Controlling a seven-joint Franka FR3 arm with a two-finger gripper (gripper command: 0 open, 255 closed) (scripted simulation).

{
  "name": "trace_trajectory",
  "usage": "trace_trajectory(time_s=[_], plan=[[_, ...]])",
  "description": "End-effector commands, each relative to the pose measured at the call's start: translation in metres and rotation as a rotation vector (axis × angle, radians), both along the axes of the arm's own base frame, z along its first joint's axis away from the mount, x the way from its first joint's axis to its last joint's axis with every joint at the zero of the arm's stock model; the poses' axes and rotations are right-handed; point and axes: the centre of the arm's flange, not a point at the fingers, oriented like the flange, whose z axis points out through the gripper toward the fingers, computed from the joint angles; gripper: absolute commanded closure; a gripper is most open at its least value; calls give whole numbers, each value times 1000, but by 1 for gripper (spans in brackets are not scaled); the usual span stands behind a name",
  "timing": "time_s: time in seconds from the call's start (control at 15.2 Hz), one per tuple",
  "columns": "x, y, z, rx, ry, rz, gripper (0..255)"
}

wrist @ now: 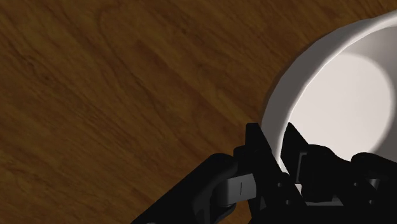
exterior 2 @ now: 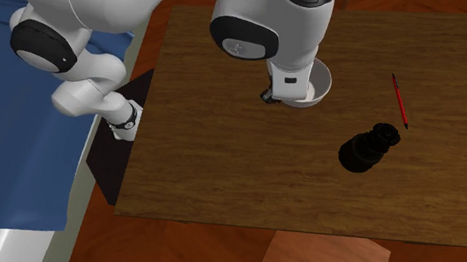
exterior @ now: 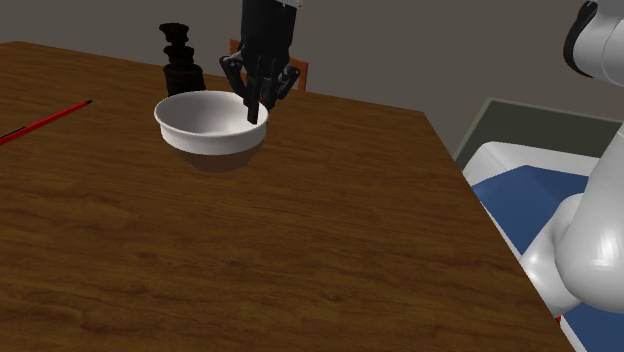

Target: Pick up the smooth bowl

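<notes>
A smooth white bowl (exterior: 205, 122) stands on the wooden table (exterior: 250, 260), towards its far side. My black gripper (exterior: 256, 108) comes down from above onto the bowl's rim on the shoulder view's right. In the wrist view one finger lies outside the bowl's (wrist: 343, 95) wall and the other inside, and the gripper (wrist: 275, 139) is shut on the rim between them. In the second exterior view the arm's white wrist covers part of the bowl (exterior 2: 320, 86).
A black stacked object (exterior: 182, 60) stands just behind the bowl. A red pen (exterior: 45, 120) lies towards the shoulder view's left. A bed with a blue cover (exterior: 540, 195) runs along the table's right edge. A chair back (exterior: 300, 72) shows behind the table.
</notes>
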Motion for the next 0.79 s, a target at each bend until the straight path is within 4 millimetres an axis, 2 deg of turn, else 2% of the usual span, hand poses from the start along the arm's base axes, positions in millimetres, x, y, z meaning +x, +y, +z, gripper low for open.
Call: trace_trajectory(time_s=[0.0, 0.07, 0.73], plan=[[0, 0, 0, 0, -1, 0, 255], [0, 0, 0, 1, -1, 0, 255], [0, 0, 53, 1, -1, 0, 255]])
